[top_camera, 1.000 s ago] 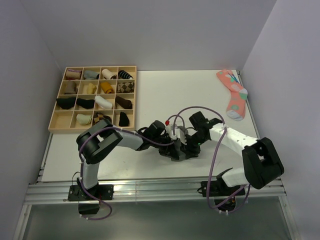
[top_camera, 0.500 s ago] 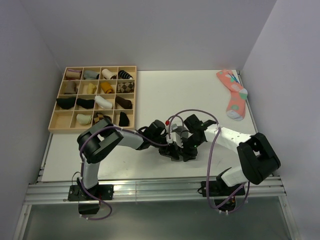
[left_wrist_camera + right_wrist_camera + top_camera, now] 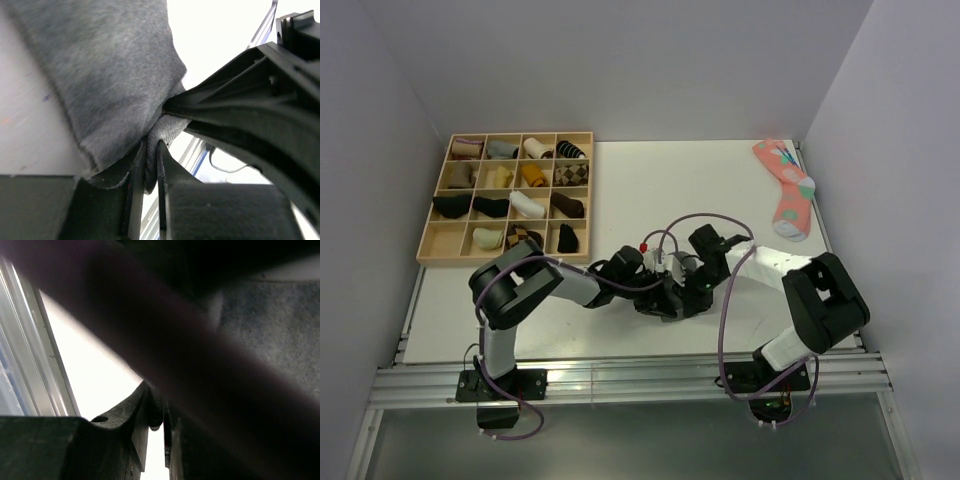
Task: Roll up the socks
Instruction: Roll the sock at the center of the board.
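Note:
The socks are a dark charcoal-grey bunch on the white table, near the front and just right of centre. Both grippers meet over them. In the left wrist view the grey knit fills the upper left, and my left gripper is shut on a thin fold of it. The right gripper's black fingers press in from the right. My right gripper is shut on a dark fold of sock; more grey knit lies behind. A blurred dark cable crosses that view. From above, the left gripper and right gripper nearly touch.
A wooden compartment tray with several sock rolls stands at the back left. A salmon-pink dotted sock lies at the back right near the wall. The table's metal front rail runs close behind the arms' bases.
The right gripper has moved left onto the socks and closed its jaws on a fold. The left arm shifted slightly left, still pinching the sock.

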### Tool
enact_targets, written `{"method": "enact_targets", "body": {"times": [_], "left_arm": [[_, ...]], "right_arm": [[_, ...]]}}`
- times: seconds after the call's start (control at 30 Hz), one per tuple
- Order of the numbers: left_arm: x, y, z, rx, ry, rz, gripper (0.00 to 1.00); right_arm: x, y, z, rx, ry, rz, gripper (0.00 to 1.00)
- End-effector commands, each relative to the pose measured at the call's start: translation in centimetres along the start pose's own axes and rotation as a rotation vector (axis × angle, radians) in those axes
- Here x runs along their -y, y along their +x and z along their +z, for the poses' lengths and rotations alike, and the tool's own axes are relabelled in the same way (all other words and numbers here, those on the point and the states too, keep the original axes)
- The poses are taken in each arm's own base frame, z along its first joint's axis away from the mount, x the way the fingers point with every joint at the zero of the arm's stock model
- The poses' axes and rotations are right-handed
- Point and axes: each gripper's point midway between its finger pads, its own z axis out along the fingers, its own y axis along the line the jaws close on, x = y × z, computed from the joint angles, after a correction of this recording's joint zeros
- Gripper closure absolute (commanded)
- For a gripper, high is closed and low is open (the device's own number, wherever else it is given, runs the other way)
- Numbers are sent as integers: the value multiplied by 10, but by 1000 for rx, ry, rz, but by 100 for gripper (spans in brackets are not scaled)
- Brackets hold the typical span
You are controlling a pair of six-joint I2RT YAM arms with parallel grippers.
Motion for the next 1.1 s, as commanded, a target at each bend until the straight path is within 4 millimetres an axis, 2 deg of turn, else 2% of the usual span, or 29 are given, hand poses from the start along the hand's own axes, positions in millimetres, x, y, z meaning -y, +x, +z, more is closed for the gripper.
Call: {"method": "enact_targets", "body": {"times": [0.0,0.13,0.3,0.37,0.5,0.63,0.73,0.9,1.07], "left_arm": [[-40,2,-5,94,-159,-58,81],[-38,-15,-11,202,-165,-59,77],[-27,-34,-20,323,-124,-30,71],[-27,-35,-24,353,-115,-24,66],[-18,-49,-42,468,-102,24,62],[-16,-53,-58,553,-133,96,57],[-8,-56,-68,596,-151,195,54],[11,-55,-65,626,-169,400,52],[30,-42,-52,611,-125,528,51]], "right_arm": [[21,8,-9,-26,60,87,84],[26,17,-10,-66,14,157,85],[32,17,-15,-93,-63,236,85],[35,16,-16,-107,-78,253,85],[40,18,-18,-148,-72,290,85],[42,21,-18,-185,-82,327,85],[42,24,-18,-215,-94,359,85],[41,23,-19,-241,-111,380,84],[36,15,-20,-264,-159,401,84]]}}
